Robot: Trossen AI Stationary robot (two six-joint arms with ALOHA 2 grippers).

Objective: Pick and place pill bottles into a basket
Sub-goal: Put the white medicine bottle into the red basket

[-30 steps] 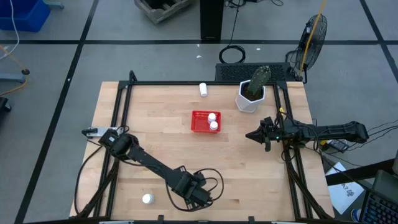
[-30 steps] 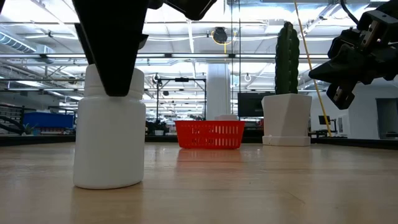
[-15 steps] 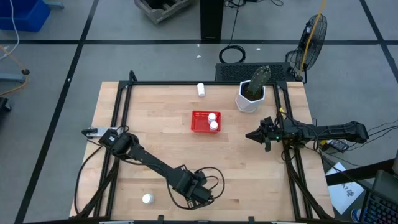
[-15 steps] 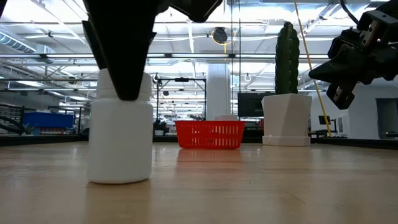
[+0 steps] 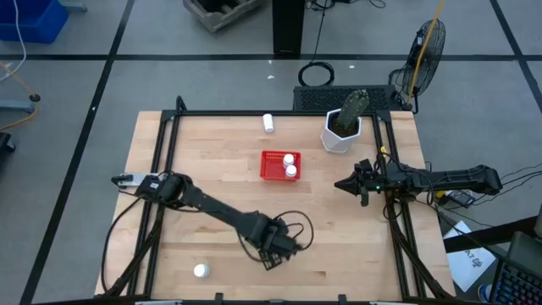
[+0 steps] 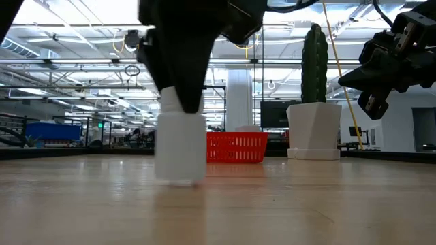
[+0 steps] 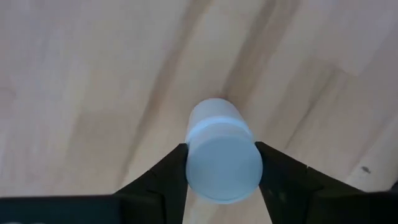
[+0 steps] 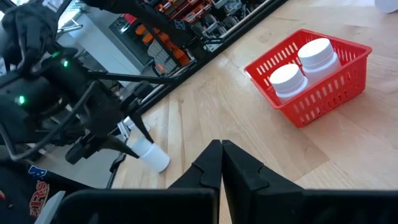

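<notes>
My left gripper (image 5: 275,252) is near the table's front middle, shut on a white pill bottle (image 6: 180,146), which also shows in the left wrist view (image 7: 222,155). The red basket (image 5: 280,165) stands at the table's middle with two capped bottles (image 8: 305,65) upright in it. One bottle (image 5: 268,123) lies on its side near the far edge. Another (image 5: 201,271) stands upright at the near left. My right gripper (image 5: 339,184) is shut and empty, held above the table's right side; it also shows in its wrist view (image 8: 221,152). My left gripper pinches the bottle's capped top (image 7: 224,177) between its two fingers (image 7: 171,177), one on each side. The fingers come from above, pointing down. The bottle stays upright below them (image 6: 180,156); whether its base is clear of the table I cannot tell.
A white planter with a cactus (image 5: 341,131) stands at the far right, behind the basket. A black frame rail (image 5: 254,113) runs around the table. Bare wood lies between my left gripper and the basket.
My left gripper has gone toward the table's right and far edges, toward the basket, carrying the upright bottle along. The bottle lying near the far edge has rolled a little toward the table's left.
</notes>
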